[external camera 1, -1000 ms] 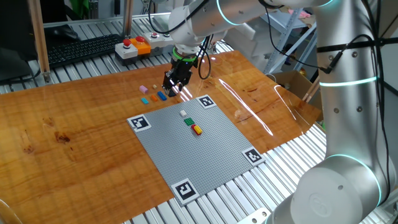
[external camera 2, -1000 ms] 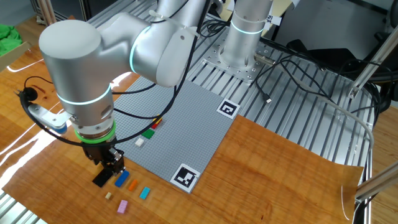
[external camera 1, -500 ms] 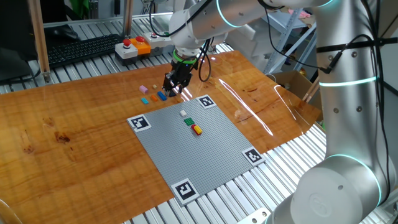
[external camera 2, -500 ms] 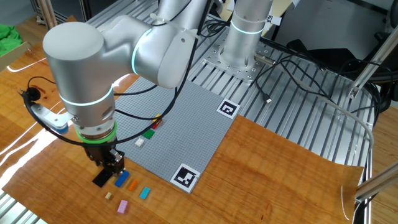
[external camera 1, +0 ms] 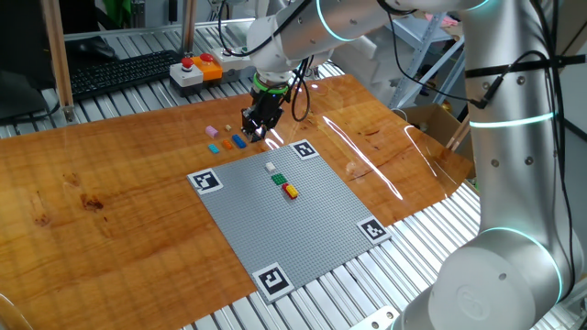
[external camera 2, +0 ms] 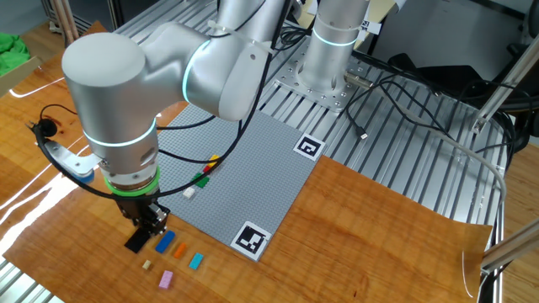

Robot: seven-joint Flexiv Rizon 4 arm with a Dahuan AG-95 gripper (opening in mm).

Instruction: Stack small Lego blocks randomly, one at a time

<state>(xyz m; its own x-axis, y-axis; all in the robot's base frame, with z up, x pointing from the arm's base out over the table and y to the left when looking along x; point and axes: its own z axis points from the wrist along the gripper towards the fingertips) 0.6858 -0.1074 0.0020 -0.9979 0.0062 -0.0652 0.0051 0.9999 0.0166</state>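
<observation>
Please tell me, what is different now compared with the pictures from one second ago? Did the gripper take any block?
The gripper is still at the row of loose bricks beside the grey baseplate. Whether it took a block cannot be told; its jaws are too small to read. The blue brick, orange brick, light blue brick and pink brick lie where they were, as do the bricks on the baseplate.

A glossy varnished wooden tabletop [external camera 1: 110, 183] is seen beneath a matt grey studded plastic baseplate [external camera 1: 303, 229].
</observation>
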